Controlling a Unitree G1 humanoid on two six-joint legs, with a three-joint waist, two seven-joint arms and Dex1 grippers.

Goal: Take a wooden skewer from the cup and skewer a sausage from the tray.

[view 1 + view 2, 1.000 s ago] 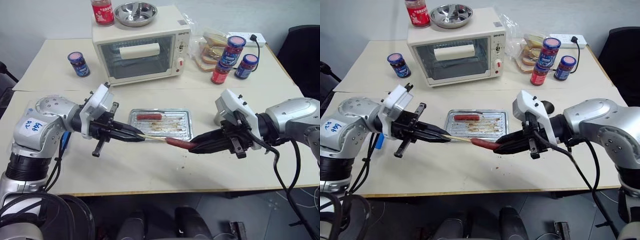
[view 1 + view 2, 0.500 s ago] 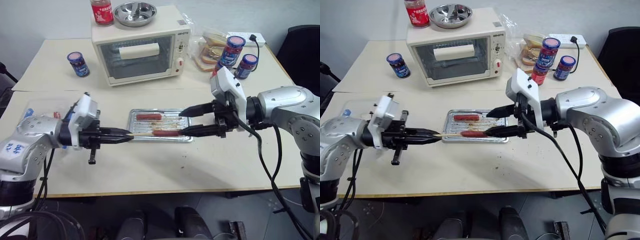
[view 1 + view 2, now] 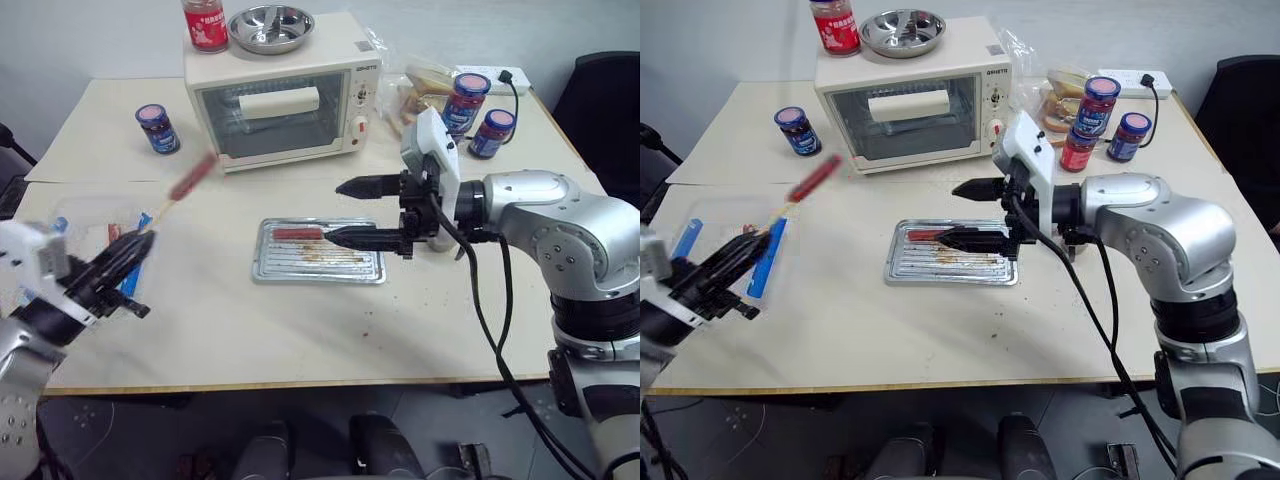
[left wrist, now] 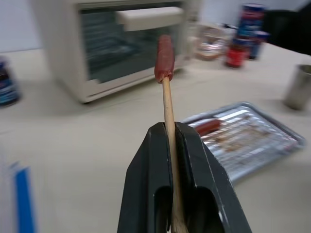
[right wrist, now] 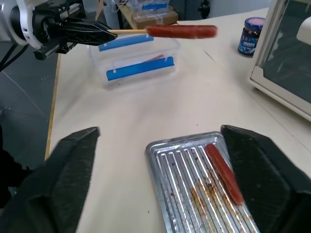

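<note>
My left end effector [image 4: 170,145] is clamping the skewer [image 4: 168,109], carrying the sausage [image 4: 164,58] on its tip above the bench [image 3: 300,330]; a jerk could be sliding it off. My right end effector [image 3: 345,212] is hanging released over the tray [image 3: 318,262], risking a knock against the second sausage [image 3: 297,233] there.

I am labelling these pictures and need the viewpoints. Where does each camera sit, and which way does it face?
Head views: forward and down over table, tray, both arms.
Left wrist view: along the shut left gripper, up the wooden skewer to its sausage, toaster oven behind.
Right wrist view: between open right gripper fingers, over the tray.
Shared: tray, skewered sausage.
</note>
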